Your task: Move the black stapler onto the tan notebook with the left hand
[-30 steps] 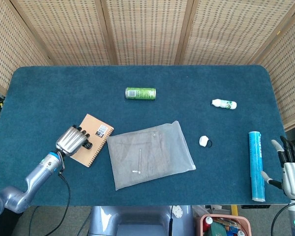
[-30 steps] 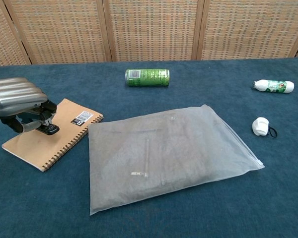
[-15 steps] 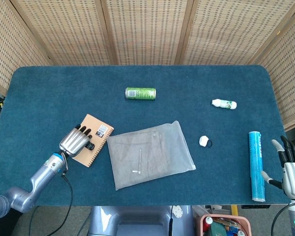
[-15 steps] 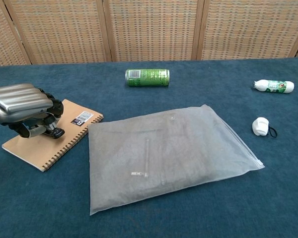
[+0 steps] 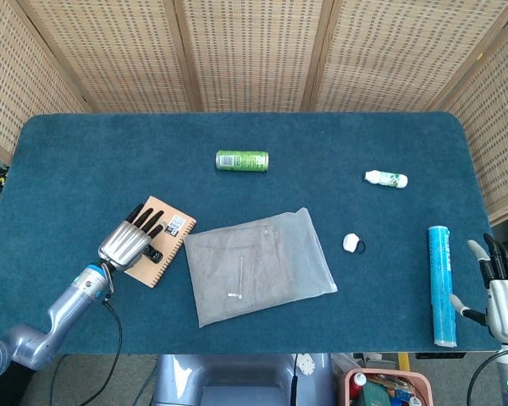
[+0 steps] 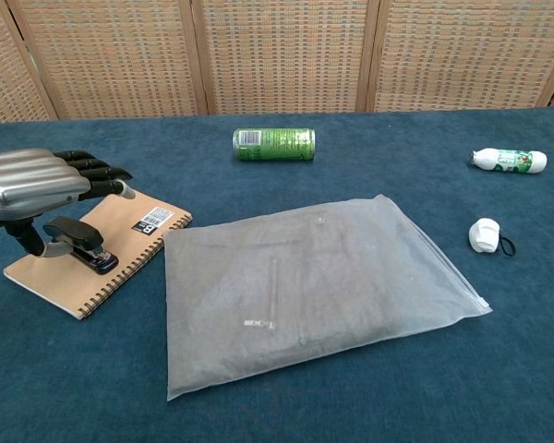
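The black stapler (image 6: pixel 78 247) lies on the tan spiral notebook (image 6: pixel 120 242) at the table's left, and nothing grips it. My left hand (image 6: pixel 44 182) hovers just above and to the left of it, fingers stretched out flat and apart. In the head view the left hand (image 5: pixel 131 239) covers the notebook's (image 5: pixel 171 227) near-left part, and a bit of the stapler (image 5: pixel 153 253) shows below the fingers. My right hand (image 5: pixel 502 289) stays at the table's near right corner, fingers spread, holding nothing.
A clear plastic bag (image 6: pixel 314 286) lies right beside the notebook. A green can (image 6: pixel 273 144) lies farther back, with a white bottle (image 6: pixel 508 161) and a small white piece with a black loop (image 6: pixel 485 234) to the right. A blue tube (image 5: pixel 441 283) lies near my right hand.
The left hand's fingers have uncurled and let go of the stapler, which now rests on the notebook. The right hand has not moved.
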Tool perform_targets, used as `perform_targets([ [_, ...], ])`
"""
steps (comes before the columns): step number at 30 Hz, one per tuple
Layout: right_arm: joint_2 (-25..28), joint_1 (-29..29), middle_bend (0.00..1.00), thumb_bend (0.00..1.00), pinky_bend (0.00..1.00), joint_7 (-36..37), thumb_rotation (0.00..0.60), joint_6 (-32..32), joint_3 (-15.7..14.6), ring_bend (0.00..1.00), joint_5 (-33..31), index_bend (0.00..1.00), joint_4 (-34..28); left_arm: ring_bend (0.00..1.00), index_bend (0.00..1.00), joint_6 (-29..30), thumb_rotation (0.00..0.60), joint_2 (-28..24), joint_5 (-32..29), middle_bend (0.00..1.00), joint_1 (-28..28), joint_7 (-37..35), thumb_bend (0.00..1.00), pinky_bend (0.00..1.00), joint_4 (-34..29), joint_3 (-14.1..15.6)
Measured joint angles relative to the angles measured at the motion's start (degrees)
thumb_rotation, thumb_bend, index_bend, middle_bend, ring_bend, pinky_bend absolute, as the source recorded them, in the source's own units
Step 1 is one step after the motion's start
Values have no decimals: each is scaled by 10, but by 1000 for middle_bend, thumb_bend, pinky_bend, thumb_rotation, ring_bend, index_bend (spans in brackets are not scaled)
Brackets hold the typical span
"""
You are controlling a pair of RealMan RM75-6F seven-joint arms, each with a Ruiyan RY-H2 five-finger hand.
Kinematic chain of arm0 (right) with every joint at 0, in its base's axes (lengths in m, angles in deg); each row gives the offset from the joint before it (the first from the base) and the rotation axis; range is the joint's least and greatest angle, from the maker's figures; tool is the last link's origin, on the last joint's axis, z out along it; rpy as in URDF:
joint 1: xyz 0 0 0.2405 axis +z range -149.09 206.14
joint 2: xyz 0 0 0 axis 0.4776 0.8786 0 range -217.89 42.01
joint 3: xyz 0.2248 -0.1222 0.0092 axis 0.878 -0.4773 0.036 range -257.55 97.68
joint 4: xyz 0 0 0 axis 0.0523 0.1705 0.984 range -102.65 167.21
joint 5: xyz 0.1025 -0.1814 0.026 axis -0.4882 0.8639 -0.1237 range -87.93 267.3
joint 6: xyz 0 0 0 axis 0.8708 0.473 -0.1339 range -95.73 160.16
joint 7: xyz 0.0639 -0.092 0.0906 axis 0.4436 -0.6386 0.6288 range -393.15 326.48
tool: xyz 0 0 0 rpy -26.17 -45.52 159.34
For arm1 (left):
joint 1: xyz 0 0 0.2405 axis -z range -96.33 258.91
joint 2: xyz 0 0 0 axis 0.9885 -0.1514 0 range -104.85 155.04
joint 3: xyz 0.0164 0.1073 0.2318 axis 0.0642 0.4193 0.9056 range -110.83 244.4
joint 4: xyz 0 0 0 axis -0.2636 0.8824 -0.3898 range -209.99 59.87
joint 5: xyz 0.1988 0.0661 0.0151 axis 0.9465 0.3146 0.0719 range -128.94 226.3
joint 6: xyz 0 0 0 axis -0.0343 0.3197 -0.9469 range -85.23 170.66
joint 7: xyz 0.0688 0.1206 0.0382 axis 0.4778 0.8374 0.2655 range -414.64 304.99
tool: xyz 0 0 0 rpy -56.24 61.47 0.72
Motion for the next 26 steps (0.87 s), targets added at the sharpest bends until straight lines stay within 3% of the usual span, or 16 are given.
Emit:
perform_targets([
  [10, 5, -1, 0, 101, 0, -6, 600, -4, -3, 0, 8, 0, -9, 0, 0, 60, 600, -67, 4, 0, -33, -25, 249, 0, -111, -5],
  [20, 9, -1, 0, 101, 0, -36, 600, -7, -13, 0, 29, 0, -30, 0, 0, 280, 600, -105, 28, 0, -180, -56, 244, 0, -196, 14],
  [26, 9, -1, 0, 102, 0, -50, 600, -7, -16, 0, 34, 0, -35, 0, 0, 350, 600, -118, 72, 0, -246, -87, 243, 0, -203, 39],
])
